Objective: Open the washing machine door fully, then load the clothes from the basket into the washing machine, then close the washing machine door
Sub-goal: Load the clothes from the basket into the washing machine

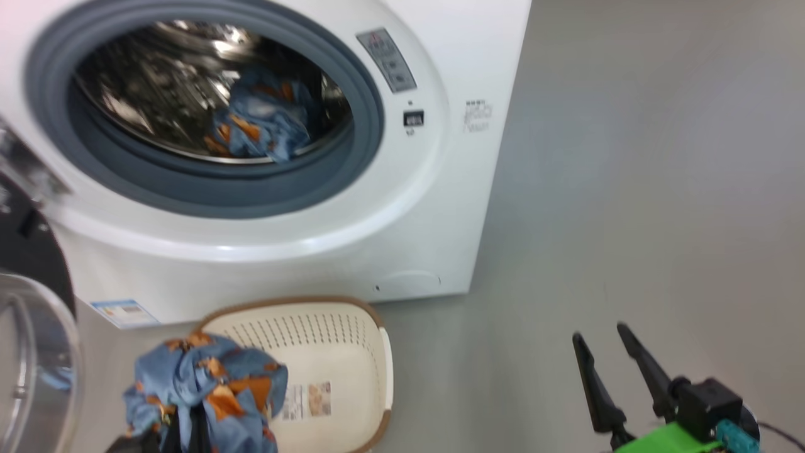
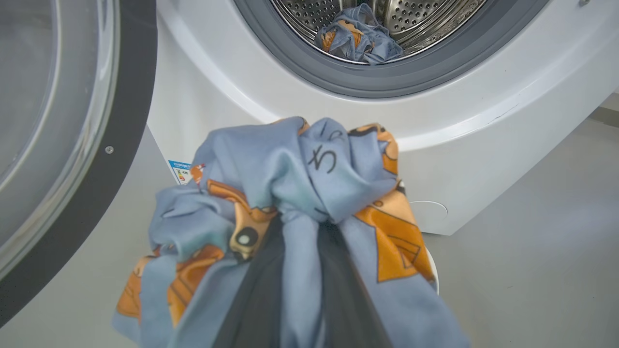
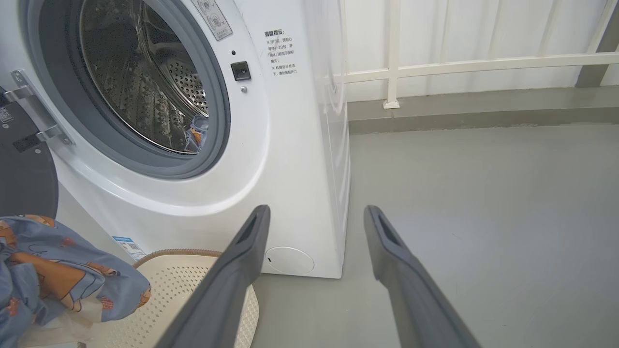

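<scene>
Held a bunched wad of blue clothes (image 2: 309, 164) in the left gripper (image 2: 302, 232), fingers pinched close on a fold of it; had the right gripper (image 3: 316, 212) spread wide with nothing in it, low over the floor (image 3: 483, 193), well apart from the load.

Carried the wad raised over the basket (image 1: 377, 352), which sat just below and beside the left fingers; faced the washing machine (image 1: 314, 251), its opening ahead of and above that gripper, with one garment (image 1: 264, 119) already lying at the front of the drum (image 1: 157, 82); had the door (image 2: 130, 121) swung open close on that gripper's left.

Judged the risks so: could slip free on the way up, since only a fold seemed caught; could drape a tail over the grey seal (image 2: 338, 84) and leave it hanging out, to be trapped when the door shuts; could snag the open door if swung wide to the left.

Lay lengthwise along the fingers; pointed its knotted head forward toward the opening; trailed loose ends back and down on both sides.
</scene>
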Controlling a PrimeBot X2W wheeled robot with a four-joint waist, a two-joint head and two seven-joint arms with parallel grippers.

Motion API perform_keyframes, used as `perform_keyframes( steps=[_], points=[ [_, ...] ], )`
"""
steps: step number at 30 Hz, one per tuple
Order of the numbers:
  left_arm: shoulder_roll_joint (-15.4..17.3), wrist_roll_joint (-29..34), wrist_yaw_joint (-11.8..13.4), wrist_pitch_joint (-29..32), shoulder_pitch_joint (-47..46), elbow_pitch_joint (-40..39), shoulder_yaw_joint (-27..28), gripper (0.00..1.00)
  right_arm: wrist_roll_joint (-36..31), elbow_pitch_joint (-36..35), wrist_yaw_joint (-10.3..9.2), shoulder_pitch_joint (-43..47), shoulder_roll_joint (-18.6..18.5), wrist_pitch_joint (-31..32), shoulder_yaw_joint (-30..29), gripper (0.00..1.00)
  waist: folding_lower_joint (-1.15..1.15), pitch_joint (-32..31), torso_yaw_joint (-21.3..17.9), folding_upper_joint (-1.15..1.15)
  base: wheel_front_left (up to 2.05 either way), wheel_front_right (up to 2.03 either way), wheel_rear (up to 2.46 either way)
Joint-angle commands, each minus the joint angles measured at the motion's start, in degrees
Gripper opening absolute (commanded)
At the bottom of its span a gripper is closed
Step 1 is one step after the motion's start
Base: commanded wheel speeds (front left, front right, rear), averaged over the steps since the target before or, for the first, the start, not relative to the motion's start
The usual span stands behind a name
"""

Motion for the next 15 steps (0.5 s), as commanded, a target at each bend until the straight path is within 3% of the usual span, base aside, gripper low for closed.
perform_keyframes(
  steps=[1, 15],
  points=[
    [0.94, 0.43, 0.83, -0.54, 1.61, -2.39, 1.37, 0.0, 0.18, -0.9, 0.08, 1.27, -0.3, -0.27, 1.07, 1.0, 0.0, -5.47, 2.19, 0.0, 0.0, 0.0, 0.0],
    [0.92, 0.52, 2.6, -0.54, 6.4, -10.75, 0.03, 0.0, 0.45, -0.73, 0.08, 4.83, -0.36, -0.27, 1.3, 1.0, 0.0, -10.5, 2.85, 0.0, 0.0, 0.0, 0.0]
  ],
)
